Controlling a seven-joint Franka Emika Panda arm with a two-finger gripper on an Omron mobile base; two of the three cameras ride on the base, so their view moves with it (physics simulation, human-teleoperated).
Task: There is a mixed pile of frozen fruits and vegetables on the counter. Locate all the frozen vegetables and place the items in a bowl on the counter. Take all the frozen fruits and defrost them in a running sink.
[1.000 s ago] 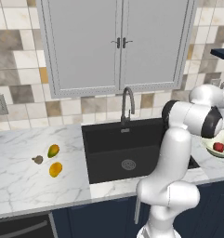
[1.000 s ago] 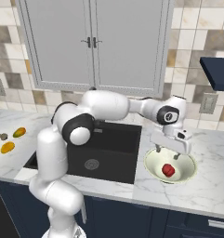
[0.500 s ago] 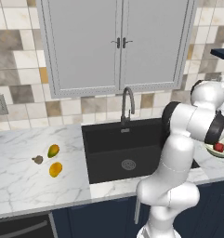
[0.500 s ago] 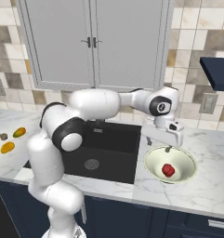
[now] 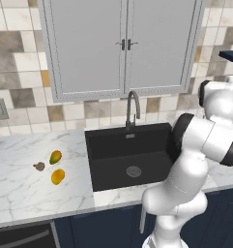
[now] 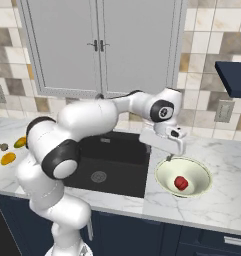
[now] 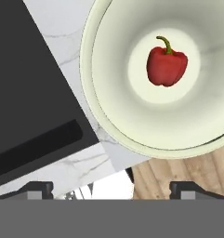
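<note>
The red vegetable, a small bell pepper (image 6: 180, 182) (image 7: 167, 65), lies alone in the pale bowl (image 6: 201, 175) (image 7: 113, 107) on the marble counter (image 6: 217, 205) right of the black sink (image 6: 117, 160) (image 5: 123, 150). My gripper (image 6: 168, 156) (image 7: 111, 188) hangs open and empty above the bowl's left rim, near the sink's edge. Left of the sink, the two yellow-orange fruits (image 5: 55, 157) (image 5: 58, 176) rest on the counter with the grey-brown mushroom-like vegetable (image 5: 39, 166) beside them. From the right base view the same pile appears at the far left as fruits (image 6: 20, 142) (image 6: 8, 158) and mushroom (image 6: 2, 147).
A curved dark faucet (image 5: 132, 109) stands behind the basin, with a round steel drain (image 5: 133, 171) at its bottom. Grey wall cabinets (image 5: 125, 48) hang above. The counter's front edge runs close to the bowl, and wooden floor (image 7: 187, 172) shows below it.
The gripper has lifted off the bowl and drifted left toward the sink edge, staying open. The red pepper stays in the bowl.
</note>
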